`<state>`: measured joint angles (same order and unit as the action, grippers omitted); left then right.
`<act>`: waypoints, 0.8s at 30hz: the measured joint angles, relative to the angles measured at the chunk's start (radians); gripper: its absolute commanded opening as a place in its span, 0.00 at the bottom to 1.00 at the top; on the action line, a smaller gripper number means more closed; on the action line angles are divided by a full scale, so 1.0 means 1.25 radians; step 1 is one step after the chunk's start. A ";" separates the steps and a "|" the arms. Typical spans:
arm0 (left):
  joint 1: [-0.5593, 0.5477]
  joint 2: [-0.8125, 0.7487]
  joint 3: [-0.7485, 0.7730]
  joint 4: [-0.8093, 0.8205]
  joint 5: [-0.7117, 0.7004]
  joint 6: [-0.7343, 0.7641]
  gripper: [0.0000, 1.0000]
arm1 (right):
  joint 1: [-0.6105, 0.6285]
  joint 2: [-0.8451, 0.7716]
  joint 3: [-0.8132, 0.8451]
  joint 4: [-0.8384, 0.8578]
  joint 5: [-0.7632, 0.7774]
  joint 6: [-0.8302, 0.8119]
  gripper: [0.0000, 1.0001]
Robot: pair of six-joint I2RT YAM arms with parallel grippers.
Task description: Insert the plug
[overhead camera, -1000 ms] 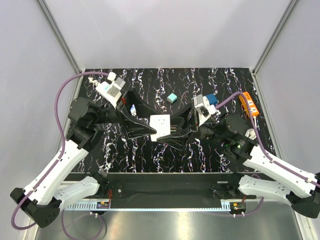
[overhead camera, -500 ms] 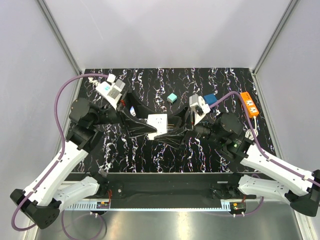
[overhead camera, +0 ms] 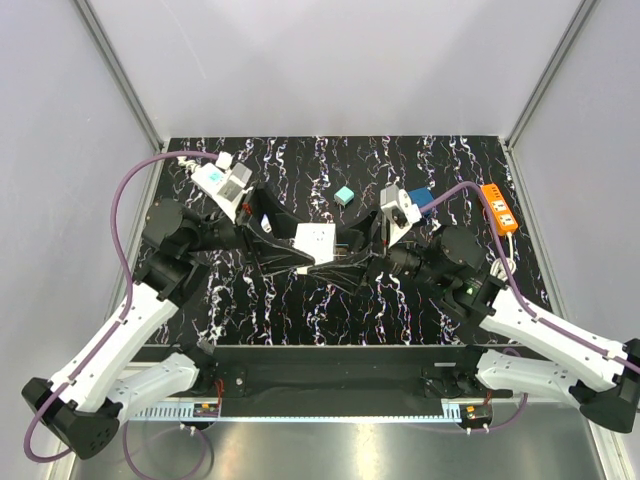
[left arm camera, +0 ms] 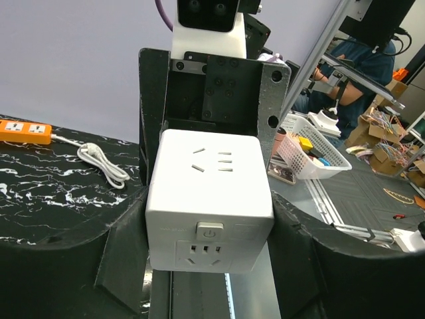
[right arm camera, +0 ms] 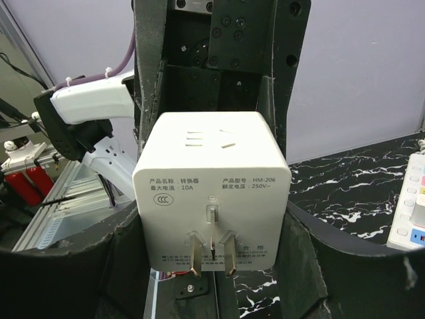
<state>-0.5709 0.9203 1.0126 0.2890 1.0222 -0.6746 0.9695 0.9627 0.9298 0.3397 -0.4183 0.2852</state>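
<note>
A white cube adapter plug is held above the middle of the table between both grippers. My left gripper comes from the left and is shut on its sides. In the left wrist view the plug shows its socket face and power button between my left gripper's black fingers. My right gripper comes from the right, shut on the same plug. In the right wrist view the plug turns its three metal prongs toward the camera, inside my right gripper. The orange power strip lies at the table's right edge.
A small teal block lies behind the plug, and a blue object sits by the right wrist. A coiled white cable lies next to the orange strip. Grey walls enclose the black marbled table.
The plug has moved slightly back and to the left. The right arm has followed slightly leftward, still holding the plug. The left gripper has just closed on the plug.
</note>
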 measured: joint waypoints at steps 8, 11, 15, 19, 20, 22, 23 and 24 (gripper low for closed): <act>0.090 0.031 0.072 -0.173 -0.011 0.074 0.00 | -0.001 0.008 -0.016 -0.001 0.094 0.020 1.00; 0.170 0.047 0.093 -0.257 -0.025 0.097 0.00 | -0.002 0.014 -0.045 -0.007 0.159 0.017 1.00; 0.295 0.106 0.155 -0.389 -0.109 0.130 0.00 | -0.001 0.097 -0.042 -0.013 0.260 0.002 1.00; 0.434 0.158 0.164 -0.495 -0.249 0.136 0.00 | -0.001 0.309 0.056 -0.037 0.381 -0.044 1.00; 0.457 0.166 0.164 -0.519 -0.294 0.140 0.00 | -0.002 0.377 0.095 -0.044 0.402 -0.060 1.00; 0.489 0.170 0.152 -0.557 -0.398 0.149 0.00 | -0.006 0.508 0.190 -0.067 0.426 -0.089 1.00; 0.495 0.167 0.145 -0.567 -0.440 0.152 0.00 | -0.010 0.577 0.242 -0.083 0.427 -0.101 1.00; 0.501 0.159 0.128 -0.572 -0.490 0.154 0.00 | -0.013 0.637 0.291 -0.094 0.425 -0.109 1.00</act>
<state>0.0555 1.1191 1.1732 -0.4259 0.4103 -0.4816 0.9527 1.7588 1.2942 0.2218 0.1127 0.1490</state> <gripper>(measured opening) 0.647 0.994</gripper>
